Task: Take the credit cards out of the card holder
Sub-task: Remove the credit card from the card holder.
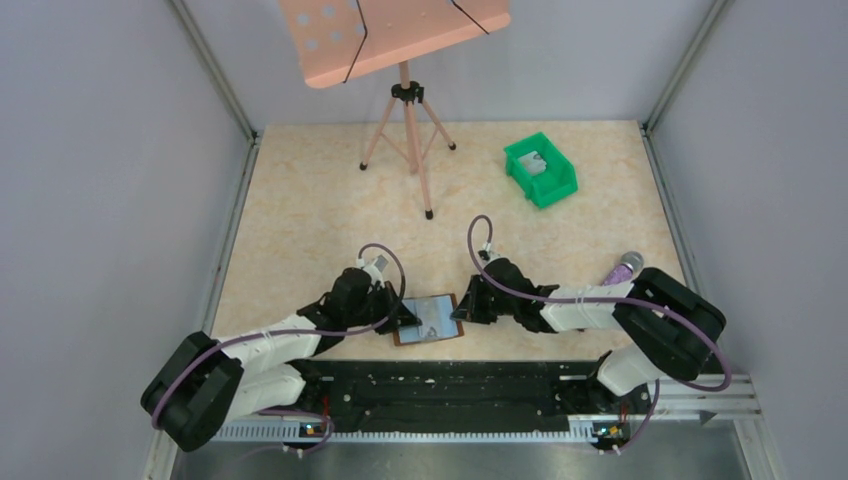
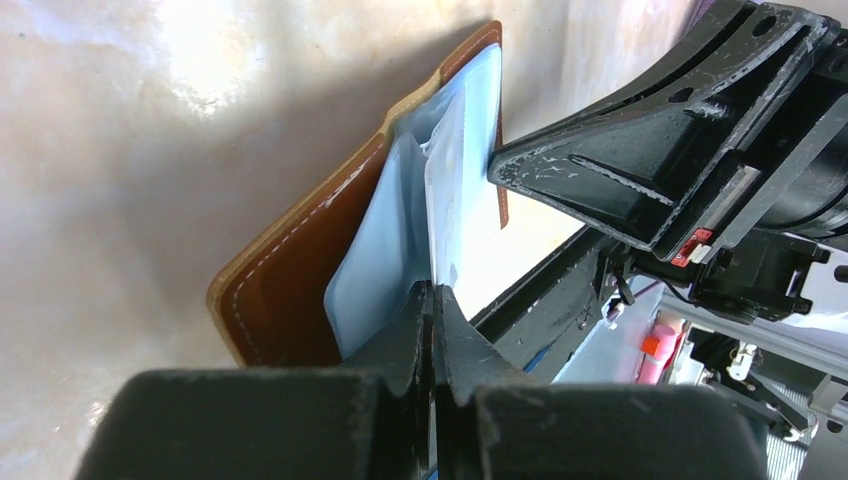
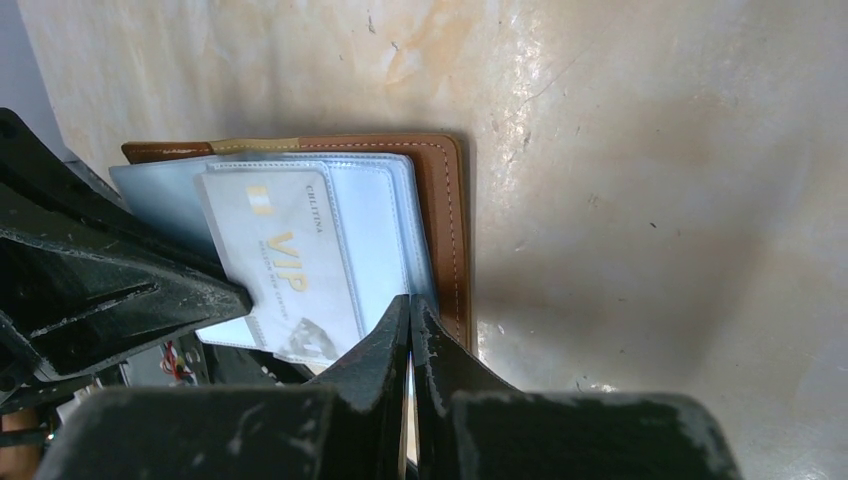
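Observation:
The card holder (image 1: 430, 320) lies open on the table by the near edge, brown leather with blue-grey inner panels (image 3: 385, 225). A silvery credit card (image 3: 265, 255) marked VIP sits askew over the panels, partly drawn out toward the left. My left gripper (image 2: 435, 292) is shut on this card's edge (image 2: 447, 205). In the top view it is at the holder's left side (image 1: 405, 316). My right gripper (image 3: 410, 302) is shut, its tips resting on the right panel beside the brown rim (image 3: 452, 230). In the top view it is at the holder's right edge (image 1: 462, 308).
A green plastic bin (image 1: 553, 180) with something grey inside stands at the back right. A pink music stand (image 1: 405, 95) on a tripod is at the back centre. A purple-tipped object (image 1: 622, 267) lies near the right arm. The black base rail (image 1: 450, 385) runs just in front of the holder.

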Robot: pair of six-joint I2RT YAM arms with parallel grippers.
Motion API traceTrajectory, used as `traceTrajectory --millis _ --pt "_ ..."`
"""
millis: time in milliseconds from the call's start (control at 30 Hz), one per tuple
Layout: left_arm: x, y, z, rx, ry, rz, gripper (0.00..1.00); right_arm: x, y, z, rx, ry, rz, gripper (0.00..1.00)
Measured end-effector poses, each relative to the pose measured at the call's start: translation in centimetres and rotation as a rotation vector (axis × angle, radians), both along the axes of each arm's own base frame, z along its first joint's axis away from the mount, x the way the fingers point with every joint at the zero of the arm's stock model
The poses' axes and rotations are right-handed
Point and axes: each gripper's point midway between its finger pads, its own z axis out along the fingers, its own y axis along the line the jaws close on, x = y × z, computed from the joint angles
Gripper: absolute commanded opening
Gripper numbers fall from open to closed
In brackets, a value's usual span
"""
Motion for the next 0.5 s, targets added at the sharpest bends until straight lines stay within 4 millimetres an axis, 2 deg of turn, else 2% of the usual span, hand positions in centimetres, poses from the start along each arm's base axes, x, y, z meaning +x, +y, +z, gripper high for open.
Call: traceTrajectory --millis 500 --pt "0.6 1.8 -0.3 0.016 -0.006 0.042 0.00 0.3 -0.7 -0.4 -0.023 -0.010 -0.025 0.00"
